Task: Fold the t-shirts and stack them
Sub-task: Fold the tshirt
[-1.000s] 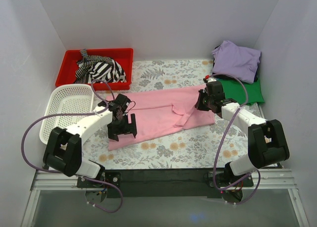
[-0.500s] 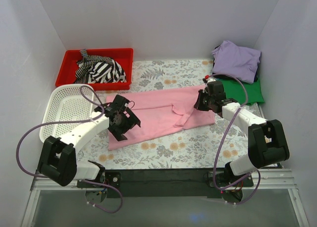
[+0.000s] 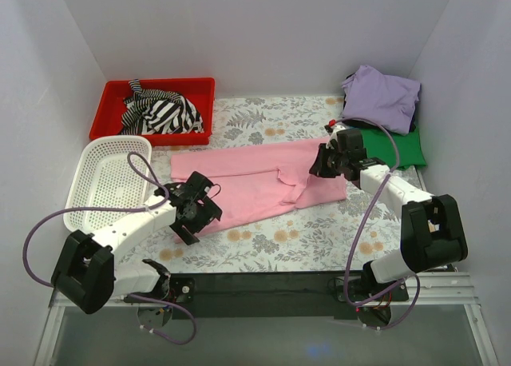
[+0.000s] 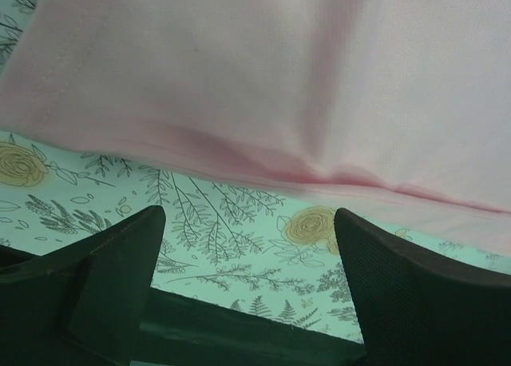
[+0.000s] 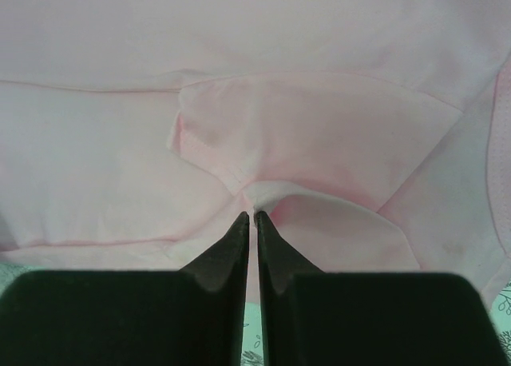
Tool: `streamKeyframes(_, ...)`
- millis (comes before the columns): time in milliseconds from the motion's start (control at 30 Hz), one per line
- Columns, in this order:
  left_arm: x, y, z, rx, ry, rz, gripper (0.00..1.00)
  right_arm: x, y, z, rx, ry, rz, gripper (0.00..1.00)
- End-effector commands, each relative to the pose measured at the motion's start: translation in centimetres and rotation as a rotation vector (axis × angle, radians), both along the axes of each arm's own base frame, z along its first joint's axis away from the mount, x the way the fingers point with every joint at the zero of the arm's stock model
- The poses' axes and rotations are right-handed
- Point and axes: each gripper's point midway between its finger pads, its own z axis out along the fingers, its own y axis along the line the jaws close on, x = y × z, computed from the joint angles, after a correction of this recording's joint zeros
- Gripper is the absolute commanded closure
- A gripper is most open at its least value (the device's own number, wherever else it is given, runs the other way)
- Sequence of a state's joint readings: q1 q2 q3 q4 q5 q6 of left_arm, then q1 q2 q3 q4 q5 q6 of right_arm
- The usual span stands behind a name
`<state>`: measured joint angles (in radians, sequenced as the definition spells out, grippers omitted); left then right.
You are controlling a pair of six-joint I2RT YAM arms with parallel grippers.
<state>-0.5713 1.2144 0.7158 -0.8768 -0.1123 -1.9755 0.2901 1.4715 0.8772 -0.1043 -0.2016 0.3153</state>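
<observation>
top external view: the left pincer [image 3: 194, 214] sits low at the near left edge of the pink t-shirt [image 3: 255, 182], jaws spread wide, gripping nothing. the shirt lies flat across the middle of the floral worktop [image 3: 279, 242]. at its right end the right pincer [image 3: 323, 165] is pressed together, pinching a raised fold of the pink cloth. a white basket [image 3: 84, 174] stands left of the shirt. at the far right, a lavender t-shirt [image 3: 382, 97] rests on a green t-shirt [image 3: 403, 146]. at the far left, a red tray [image 3: 160, 81] holds a striped garment [image 3: 164, 114].
</observation>
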Motion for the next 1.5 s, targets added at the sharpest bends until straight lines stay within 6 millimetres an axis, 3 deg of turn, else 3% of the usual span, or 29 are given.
streamKeyframes(0,1.7,0.9,0.1,0.009,-0.042,0.330,0.14,0.4,1.0,2.7,0.059,-0.063,0.042,0.87)
streamKeyframes(433,2.0,1.5,-2.4,0.085,-0.001,0.387,0.21,0.1,1.0,2.9,0.058,-0.065,0.047,0.88)
streamKeyframes(633,2.0,2.1,-3.2,0.125,0.008,0.416,0.22,0.0,0.5,2.9,0.034,-0.076,0.041,0.83)
streamKeyframes(767,2.0,2.2,-3.4,0.125,0.006,0.420,0.38,-0.1,0.5,2.7,0.032,-0.067,0.043,0.82)
streamKeyframes(933,1.7,2.3,-3.3,0.126,0.013,0.426,0.59,-0.2,-0.6,0.6,-0.020,-0.030,0.004,0.80)
streamKeyframes(967,1.7,2.3,-3.3,0.127,0.010,0.421,0.64,-0.2,-0.6,0.4,-0.020,-0.023,0.000,0.66)
streamKeyframes(1033,1.7,2.3,-3.3,0.125,0.009,0.414,0.75,-0.2,-0.5,-0.1,-0.014,-0.004,0.003,0.56)
streamKeyframes(1200,1.9,2.0,-3.5,0.126,0.013,0.376,0.81,-1.8,1.2,-0.8,0.081,0.095,0.044,0.53)
streamKeyframes(1467,1.7,1.8,-3.8,0.130,0.034,0.350,0.83,-4.2,1.5,-2.7,0.119,0.183,0.043,0.57)
